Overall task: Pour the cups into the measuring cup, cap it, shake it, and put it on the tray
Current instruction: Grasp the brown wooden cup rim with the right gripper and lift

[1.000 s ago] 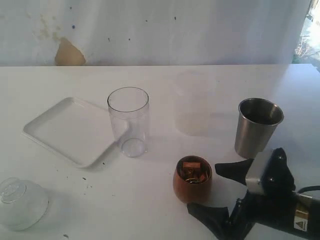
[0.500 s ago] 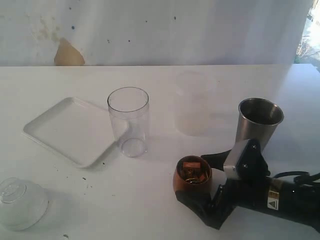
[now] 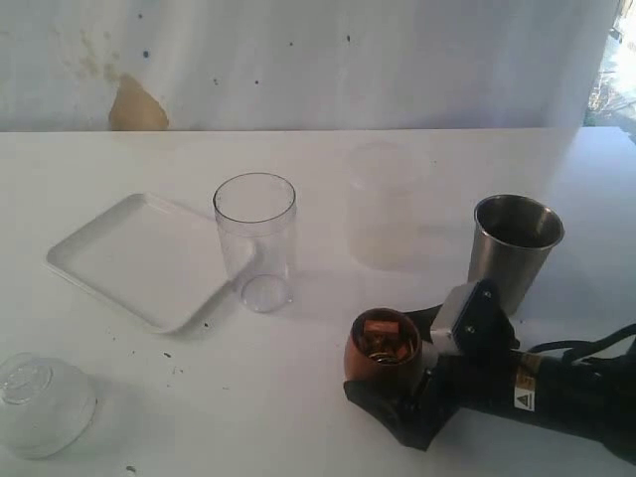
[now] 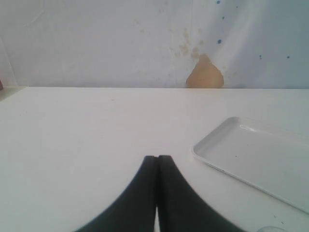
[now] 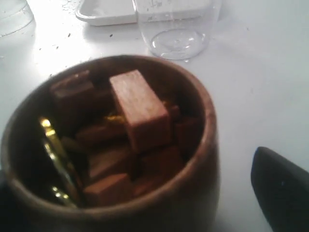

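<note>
The right gripper [image 3: 383, 353] lies low on the white table [image 3: 298, 397] in the lower right of the exterior view. Its two black fingers are spread wide, one on each side of the small brown wooden cup [image 3: 372, 376]. In the right wrist view one finger [image 5: 282, 193] sits at the lower right with a strip of bare table between it and the cup's wall, so the claw is open around the cup, not clamped on it. The cup stands upright and holds small brown wooden blocks [image 5: 140, 108] and something gold-coloured [image 5: 55, 154] at one edge.

Just up and right of the cup in the exterior view stands the steel tumbler [image 3: 512, 253], upright, close to the arm's body. A frosted whitish cup [image 3: 386, 204] stands in the upper middle. Left of centre is the tall clear measuring cup [image 3: 255, 241], upright and uncapped. The white tray [image 3: 139, 258] lies just beside it on the left, with nothing on it. A clear domed piece [image 3: 40, 402] rests in the lower left corner.

In the left wrist view, the left gripper [image 4: 157, 158] has its black fingers pressed together on nothing, above bare table.
</note>
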You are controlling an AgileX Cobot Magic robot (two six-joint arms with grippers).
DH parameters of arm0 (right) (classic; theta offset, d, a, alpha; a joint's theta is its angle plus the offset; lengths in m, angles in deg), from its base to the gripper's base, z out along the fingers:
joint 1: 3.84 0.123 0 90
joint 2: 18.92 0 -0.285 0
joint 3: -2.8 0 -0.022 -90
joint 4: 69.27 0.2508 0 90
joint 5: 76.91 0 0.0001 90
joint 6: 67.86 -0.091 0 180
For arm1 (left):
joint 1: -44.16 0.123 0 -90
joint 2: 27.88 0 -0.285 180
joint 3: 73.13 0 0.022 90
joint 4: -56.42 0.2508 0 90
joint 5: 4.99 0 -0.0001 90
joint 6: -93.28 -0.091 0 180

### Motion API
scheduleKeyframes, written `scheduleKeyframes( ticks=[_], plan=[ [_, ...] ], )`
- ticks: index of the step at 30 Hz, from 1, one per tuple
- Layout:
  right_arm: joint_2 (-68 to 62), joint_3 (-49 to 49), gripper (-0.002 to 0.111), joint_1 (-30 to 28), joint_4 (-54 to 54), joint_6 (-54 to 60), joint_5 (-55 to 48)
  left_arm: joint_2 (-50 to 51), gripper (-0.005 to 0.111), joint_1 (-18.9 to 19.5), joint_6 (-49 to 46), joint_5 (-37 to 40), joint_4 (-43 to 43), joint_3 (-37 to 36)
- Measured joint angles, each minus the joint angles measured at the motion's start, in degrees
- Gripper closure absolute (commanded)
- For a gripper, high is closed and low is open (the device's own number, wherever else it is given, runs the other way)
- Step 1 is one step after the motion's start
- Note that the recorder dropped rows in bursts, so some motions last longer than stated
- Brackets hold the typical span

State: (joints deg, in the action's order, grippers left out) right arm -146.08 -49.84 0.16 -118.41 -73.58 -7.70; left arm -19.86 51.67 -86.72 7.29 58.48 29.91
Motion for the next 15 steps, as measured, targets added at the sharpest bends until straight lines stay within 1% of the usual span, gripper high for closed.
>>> scheduleKeyframes(
  ticks=[3,10,15],
  plan=[
    [0.00,0.83,0.004,0.09,0.00,0.33,-0.10,0.00,0.106,0.00,0.00,0.00,0.00,0.00],
    [0.00,3.73,0.004,3.29,0.91,0.54,-1.67,0.00,0.106,0.00,0.00,0.00,0.00,0.00],
    [0.00,4.18,0.004,3.98,1.63,0.68,-2.77,0.00,0.106,0.00,0.00,0.00,0.00,0.00]
  ],
)
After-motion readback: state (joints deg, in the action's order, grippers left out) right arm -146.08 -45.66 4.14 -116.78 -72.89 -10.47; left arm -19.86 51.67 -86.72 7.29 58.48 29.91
